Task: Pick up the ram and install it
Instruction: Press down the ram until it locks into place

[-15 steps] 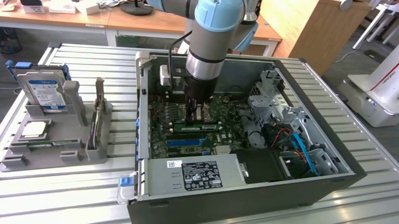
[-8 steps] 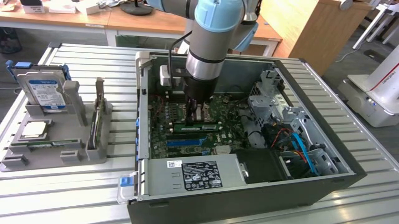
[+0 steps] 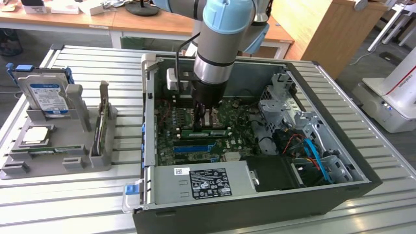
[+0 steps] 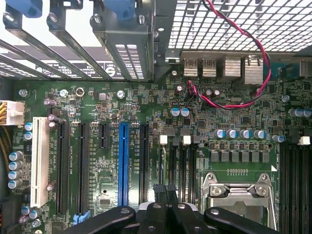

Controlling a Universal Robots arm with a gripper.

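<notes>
Green memory stick, the ram [image 3: 203,132], lies in the motherboard [image 4: 97,146] slots at frame centre. Our gripper [image 3: 203,113] hangs just above it, jaws together, holding nothing we can see; whether it's latched, we can't tell.

Robotics lab, open computer case [image 3: 260,195] on slatted metal bench [image 3: 78,204], wooden desks [image 3: 130,22]

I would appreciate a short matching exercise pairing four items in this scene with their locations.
Items:
1. hard drive
2. processor chip
3. end effector
4. power supply

Places:
A. inside the case, over the motherboard
B. upright in the grey holder, far end
C. lying flat in the grey holder
D. inside the case, along its near wall

Pairs: 1-B, 2-C, 3-A, 4-D
</notes>
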